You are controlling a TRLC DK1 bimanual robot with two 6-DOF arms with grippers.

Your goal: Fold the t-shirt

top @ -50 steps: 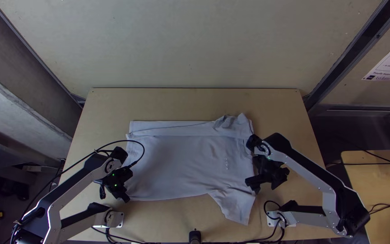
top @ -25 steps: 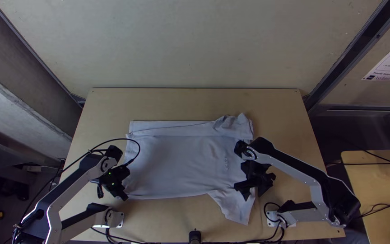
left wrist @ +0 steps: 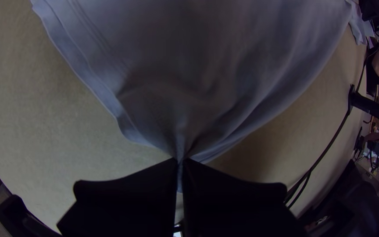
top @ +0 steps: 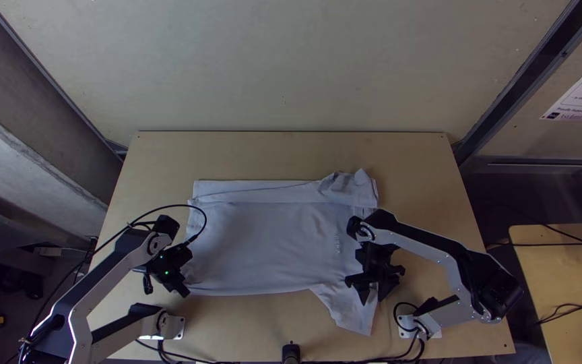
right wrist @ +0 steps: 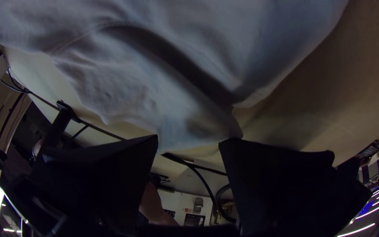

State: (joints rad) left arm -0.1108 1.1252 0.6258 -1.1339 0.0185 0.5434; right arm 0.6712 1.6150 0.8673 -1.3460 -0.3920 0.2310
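At the near left corner of the t-shirt [top: 271,236], I have the left gripper [top: 184,293] clamped on cloth, its fingers together and the fabric gathered into pleats between them. Over the near right sleeve [top: 348,313], I hold the right gripper [top: 372,300] with its fingers apart. Beyond them, the t-shirt lies across the middle of the table [top: 271,155], its far edge layered in a long strip and its far right corner rumpled.
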